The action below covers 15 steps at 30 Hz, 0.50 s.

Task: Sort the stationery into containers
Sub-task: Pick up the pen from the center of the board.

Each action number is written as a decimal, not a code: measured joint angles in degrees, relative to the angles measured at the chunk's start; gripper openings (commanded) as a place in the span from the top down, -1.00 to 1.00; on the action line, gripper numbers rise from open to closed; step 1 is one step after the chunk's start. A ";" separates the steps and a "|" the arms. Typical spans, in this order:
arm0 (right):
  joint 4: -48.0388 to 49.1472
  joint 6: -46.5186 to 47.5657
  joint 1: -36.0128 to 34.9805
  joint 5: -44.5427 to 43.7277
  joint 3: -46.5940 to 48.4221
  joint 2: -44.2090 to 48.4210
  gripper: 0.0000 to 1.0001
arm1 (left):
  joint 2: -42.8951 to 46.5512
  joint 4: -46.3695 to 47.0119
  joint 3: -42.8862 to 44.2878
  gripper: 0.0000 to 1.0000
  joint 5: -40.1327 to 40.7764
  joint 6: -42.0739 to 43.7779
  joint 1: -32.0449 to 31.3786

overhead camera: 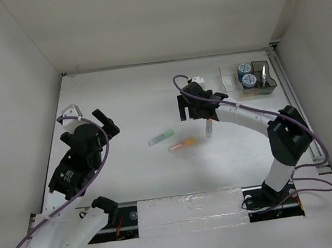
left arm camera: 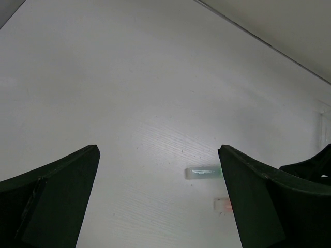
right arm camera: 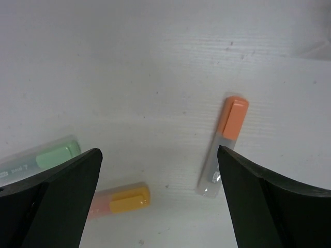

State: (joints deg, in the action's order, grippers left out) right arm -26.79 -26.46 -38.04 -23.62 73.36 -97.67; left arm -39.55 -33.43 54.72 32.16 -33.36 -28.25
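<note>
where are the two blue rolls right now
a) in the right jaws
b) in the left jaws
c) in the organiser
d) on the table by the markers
c: the top view shows both rolls sitting inside the organiser, next to the scissors.

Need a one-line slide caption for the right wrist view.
Right gripper open above the table: green-capped pen, yellow-capped pen and orange-capped pen lying loose.
</note>
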 measured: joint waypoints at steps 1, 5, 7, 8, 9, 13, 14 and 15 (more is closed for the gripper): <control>0.52 -0.57 -0.39 0.42 -0.76 -0.42 -0.95 | -0.13 -0.07 0.00 -1.00 0.04 0.00 0.00; 1.68 -2.67 0.76 1.97 -4.42 -1.31 -0.93 | -0.44 -0.26 0.00 -1.00 0.13 -0.22 0.00; 1.97 -3.45 2.45 2.38 -5.86 -1.49 -0.90 | -0.46 -0.28 0.00 -1.00 0.24 -0.28 0.00; 1.97 -3.80 3.26 2.40 -6.29 -1.55 -0.90 | -0.46 -0.28 0.00 -1.00 0.26 -0.31 0.00; 1.97 -4.02 3.98 2.29 -6.47 -1.60 -0.90 | -0.68 -0.26 0.00 -1.00 0.28 -0.33 0.00; 2.49 -4.66 5.16 1.51 -6.88 -1.62 -0.90 | -2.62 -0.24 0.00 -1.00 0.68 -0.37 0.00; 2.80 -4.72 5.16 1.57 -7.02 -1.64 -0.90 | -3.67 -0.26 0.00 -1.00 0.68 -0.37 0.00; 3.23 -4.81 5.20 1.70 -7.23 -1.70 -0.87 | -4.81 -0.28 0.00 -1.00 0.68 -0.37 0.00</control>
State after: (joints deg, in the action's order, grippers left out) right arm -23.55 -31.27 -32.84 -21.91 66.13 -99.37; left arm -44.36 -33.71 54.72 32.84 -33.74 -28.25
